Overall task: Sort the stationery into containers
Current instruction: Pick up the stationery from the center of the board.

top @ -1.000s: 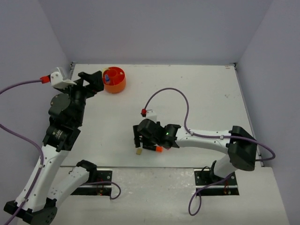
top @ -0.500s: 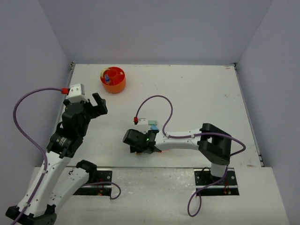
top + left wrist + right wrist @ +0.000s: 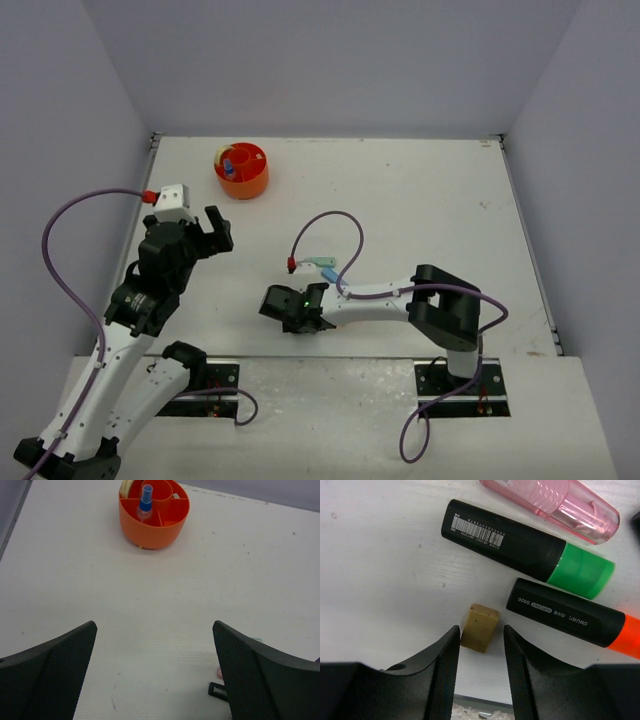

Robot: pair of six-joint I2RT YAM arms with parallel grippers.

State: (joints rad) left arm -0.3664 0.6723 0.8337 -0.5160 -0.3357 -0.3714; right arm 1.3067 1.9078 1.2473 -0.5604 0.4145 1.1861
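In the right wrist view a small tan eraser (image 3: 479, 628) lies on the table between the fingers of my right gripper (image 3: 481, 631). The jaws are narrowed around it; the left finger is at its corner and a gap shows on the right. A black highlighter with a green end (image 3: 520, 545), one with an orange end (image 3: 570, 617) and a clear pink piece (image 3: 555, 502) lie just beyond. The orange organiser (image 3: 243, 172) stands at the far left with a blue-capped bottle (image 3: 146, 500) in it. My left gripper (image 3: 153, 630) hangs open and empty well short of it.
Mint and blue pieces (image 3: 325, 265) lie beside the right arm's purple cable (image 3: 340, 225). The table's near edge (image 3: 485, 702) runs just behind the right fingers. In the left wrist view a black highlighter end (image 3: 215, 690) and a pink bit (image 3: 218, 672) peek past the right finger.
The right gripper has come down and to the left over the eraser, and its jaws have narrowed. The left arm has drawn back from the organiser towards the near side.
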